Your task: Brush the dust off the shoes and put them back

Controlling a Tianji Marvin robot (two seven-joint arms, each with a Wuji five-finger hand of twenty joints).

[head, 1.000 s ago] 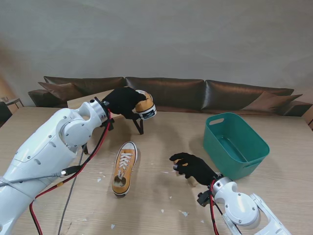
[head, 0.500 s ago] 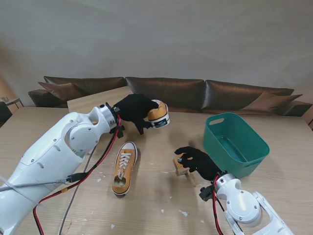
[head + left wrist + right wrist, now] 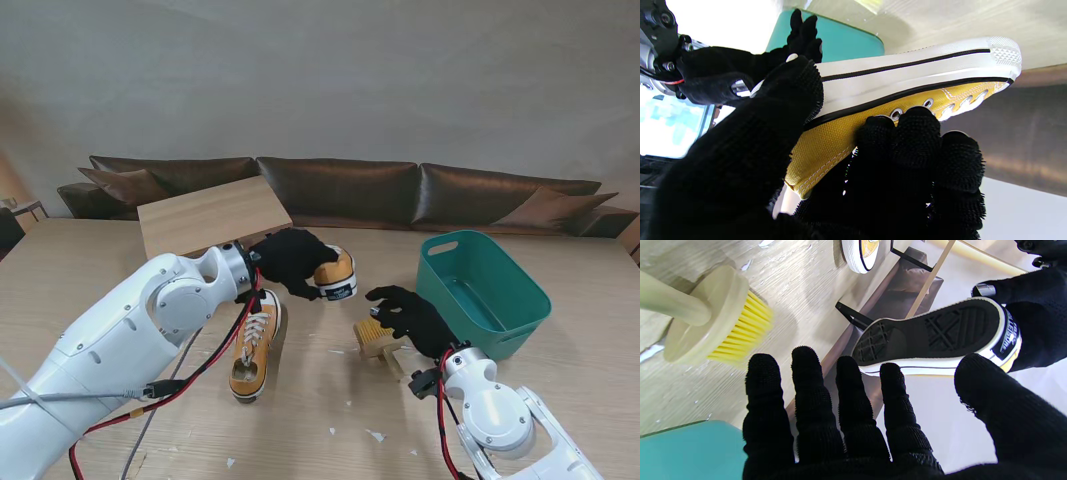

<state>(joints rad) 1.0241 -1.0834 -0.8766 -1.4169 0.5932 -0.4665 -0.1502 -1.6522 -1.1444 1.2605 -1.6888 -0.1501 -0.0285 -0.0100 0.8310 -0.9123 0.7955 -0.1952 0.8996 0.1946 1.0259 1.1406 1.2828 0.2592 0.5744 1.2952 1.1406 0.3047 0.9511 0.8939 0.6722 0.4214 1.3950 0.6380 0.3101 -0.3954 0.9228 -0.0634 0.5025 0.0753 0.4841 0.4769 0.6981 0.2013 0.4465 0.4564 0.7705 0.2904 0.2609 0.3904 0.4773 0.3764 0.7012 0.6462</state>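
Shoe [image 3: 336, 272] was held up off the desk [image 3: 560, 380] in the left hand [image 3: 292, 258], fingers wrapped around it. At its 4 o'clock, the right hand [image 3: 412, 318] was spread open, empty, beside the brush [image 3: 375, 338].

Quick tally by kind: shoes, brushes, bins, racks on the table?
Mustard-yellow canvas sneakers: 2, one held in the left robot hand at, one lying on the table
Pale plastic brush with yellow bristles: 1
Teal plastic bin: 1
Wooden shoe rack: 1
Total: 5
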